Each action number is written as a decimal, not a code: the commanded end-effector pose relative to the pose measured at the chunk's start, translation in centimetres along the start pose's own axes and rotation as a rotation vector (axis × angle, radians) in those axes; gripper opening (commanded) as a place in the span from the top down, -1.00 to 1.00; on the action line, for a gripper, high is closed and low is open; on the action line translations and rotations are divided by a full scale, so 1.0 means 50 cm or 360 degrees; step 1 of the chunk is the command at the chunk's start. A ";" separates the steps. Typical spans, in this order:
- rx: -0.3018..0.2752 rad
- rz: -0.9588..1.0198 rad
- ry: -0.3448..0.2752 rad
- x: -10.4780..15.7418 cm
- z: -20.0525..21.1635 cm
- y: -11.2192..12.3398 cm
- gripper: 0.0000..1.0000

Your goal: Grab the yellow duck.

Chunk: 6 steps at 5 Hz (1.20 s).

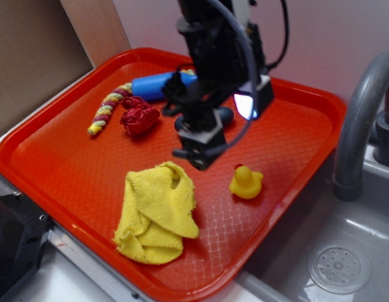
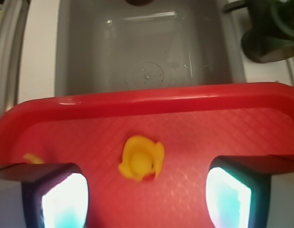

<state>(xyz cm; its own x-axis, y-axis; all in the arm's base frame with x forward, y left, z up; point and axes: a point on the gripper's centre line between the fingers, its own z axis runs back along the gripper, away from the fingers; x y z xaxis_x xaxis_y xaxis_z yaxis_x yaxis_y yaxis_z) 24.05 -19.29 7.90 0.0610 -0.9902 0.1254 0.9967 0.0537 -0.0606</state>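
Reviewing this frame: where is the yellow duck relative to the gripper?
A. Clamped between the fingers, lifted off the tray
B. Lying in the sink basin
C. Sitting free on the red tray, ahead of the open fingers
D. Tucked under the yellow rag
C: in the wrist view the yellow duck sits on the red tray ahead of the open gripper, touching neither finger; the exterior view shows it apart from the yellow rag.

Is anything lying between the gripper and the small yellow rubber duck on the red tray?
Nothing: the wrist view shows only bare red tray between the open gripper and the small yellow rubber duck.
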 end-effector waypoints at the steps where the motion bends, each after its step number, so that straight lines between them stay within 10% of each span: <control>1: 0.0022 -0.0085 0.0106 0.039 -0.024 -0.039 -1.00; 4: 0.0020 -0.0134 0.0332 0.033 -0.076 -0.055 -1.00; 5: 0.0014 -0.0129 0.0364 0.030 -0.085 -0.058 1.00; 6: 0.0027 -0.0147 0.0385 0.034 -0.090 -0.066 1.00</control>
<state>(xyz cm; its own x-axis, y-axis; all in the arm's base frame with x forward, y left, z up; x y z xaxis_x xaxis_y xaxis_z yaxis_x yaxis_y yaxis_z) 22.97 -20.21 2.65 0.0026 -0.9915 -0.1302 0.9973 0.0120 -0.0718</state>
